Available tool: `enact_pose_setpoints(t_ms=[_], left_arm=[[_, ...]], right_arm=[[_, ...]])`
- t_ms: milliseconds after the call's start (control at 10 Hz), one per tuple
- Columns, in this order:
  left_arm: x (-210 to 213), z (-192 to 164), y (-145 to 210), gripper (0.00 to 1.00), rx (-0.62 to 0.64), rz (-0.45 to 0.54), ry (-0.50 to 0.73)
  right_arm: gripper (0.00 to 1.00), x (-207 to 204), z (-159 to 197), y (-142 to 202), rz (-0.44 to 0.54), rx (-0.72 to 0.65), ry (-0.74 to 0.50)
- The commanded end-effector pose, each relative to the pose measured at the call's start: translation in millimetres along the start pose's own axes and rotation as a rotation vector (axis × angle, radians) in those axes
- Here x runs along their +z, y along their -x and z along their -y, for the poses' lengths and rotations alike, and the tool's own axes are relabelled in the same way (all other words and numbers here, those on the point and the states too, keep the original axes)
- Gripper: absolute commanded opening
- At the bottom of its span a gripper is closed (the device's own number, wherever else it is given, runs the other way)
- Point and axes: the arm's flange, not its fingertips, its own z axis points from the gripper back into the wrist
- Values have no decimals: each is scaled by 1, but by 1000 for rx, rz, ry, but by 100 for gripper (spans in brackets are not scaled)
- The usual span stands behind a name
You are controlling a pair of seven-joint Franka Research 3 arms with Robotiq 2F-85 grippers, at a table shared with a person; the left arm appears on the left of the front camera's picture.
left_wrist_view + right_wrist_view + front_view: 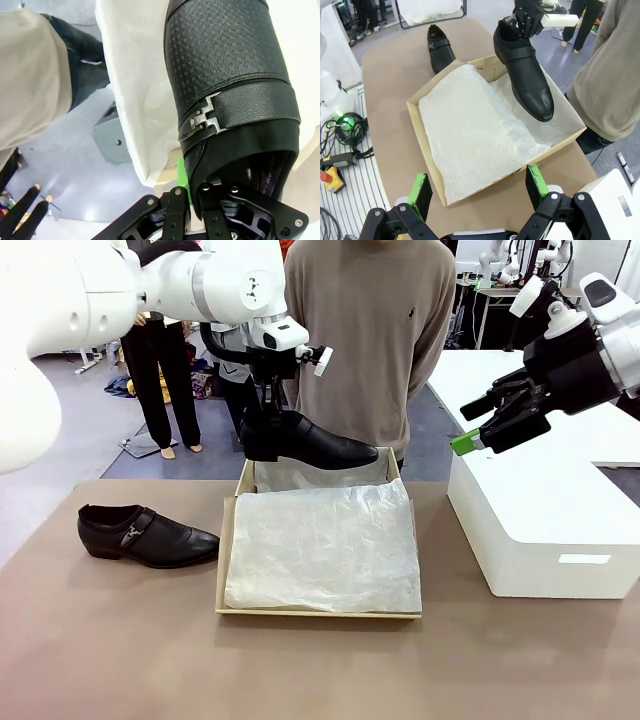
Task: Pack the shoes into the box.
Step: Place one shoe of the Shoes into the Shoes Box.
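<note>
The left hand (272,402) is pinched narrow on the heel collar of a black dress shoe (312,443). It holds the shoe over the far end of the cardboard shoebox (320,613), with the toe pointing to the robot's right. In the left wrist view, the green pad (182,175) presses the outside of the collar beside the strap and metal buckle (204,117). From the right wrist view, this shoe (527,75) hangs above the white tissue paper (470,130) along the box's far wall. Its sole does not touch the paper.

The 2nd shoe (145,535) lies on its sole on the brown bench (120,650), just beside the box's left wall, with its toe towards the box.

The right hand (478,427) hangs wide and holds nothing, raised above the near corner of the larger white box (540,530), which sits well right of the shoebox. A person in a tan sweater (365,330) stands at the far side.
</note>
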Motion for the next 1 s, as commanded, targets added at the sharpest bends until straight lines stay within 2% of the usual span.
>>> enact_pose_setpoints(t_ms=[0, 500, 900], left_arm=[[9, -18, -15, 0, 25, 2, 13], [-15, -19, -30, 0, 37, -15, 26], [-35, -19, -25, 0, 72, -13, 33]], right_arm=[[100, -2, 4, 0, 22, 20, -13], [100, -2, 4, 0, 22, 20, -13], [100, -2, 4, 0, 22, 20, -13]])
